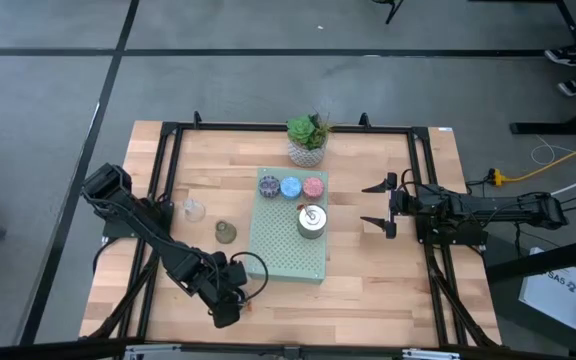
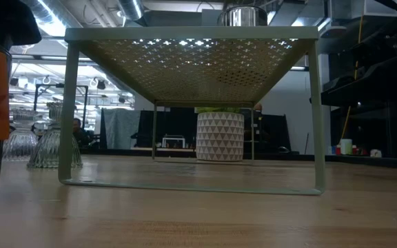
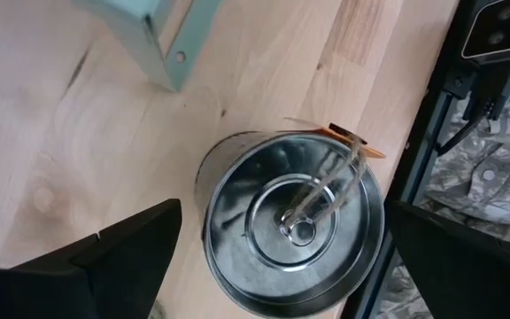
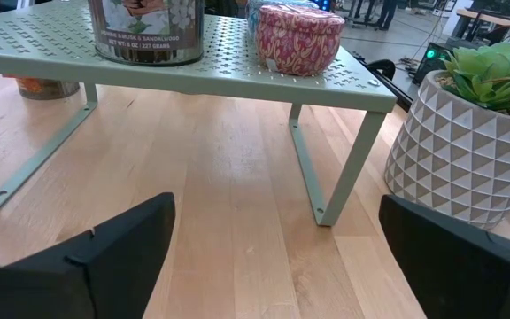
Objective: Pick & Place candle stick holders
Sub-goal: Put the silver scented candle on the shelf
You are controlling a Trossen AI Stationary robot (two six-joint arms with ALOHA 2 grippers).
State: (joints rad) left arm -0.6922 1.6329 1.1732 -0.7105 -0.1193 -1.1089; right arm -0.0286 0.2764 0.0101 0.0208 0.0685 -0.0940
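from above, you see the wooden bench [image 1: 368, 260] with a pale green perforated shelf [image 1: 278, 255] standing in its middle. on the shelf's far edge sit three small holders in a row: the purple holder [image 1: 269, 185], the blue holder [image 1: 291, 186] and the pink holder [image 1: 314, 186]. just in front of them stands a silver holder [image 1: 311, 222]. an olive-green holder [image 1: 226, 232] rests on the bench left of the shelf, with a clear glass piece [image 1: 194, 210] beyond it. a succulent in a white pot [image 1: 307, 139] stands behind the shelf. your left tool [image 1: 230, 300] is low at the near left corner of the shelf; your right tool [image 1: 380, 206] hovers right of the shelf, its fingers spread wide.

from bench height, you look under the shelf [image 2: 191, 33] to the patterned pot [image 2: 220, 136]; the silver holder [image 2: 242, 15] shows on top, and ribbed glassware [image 2: 50, 145] stands at the left.

in the left wrist view, your left tool [image 3: 282, 266] is spread wide above a second silver holder [image 3: 292, 226] standing on the bench, not touching it.

in the right wrist view, your right tool [image 4: 273, 257] is wide and holds nothing; ahead are the shelf [image 4: 237, 71], a labelled silver holder [image 4: 146, 31], the pink holder [image 4: 297, 37] and the pot [image 4: 463, 146].
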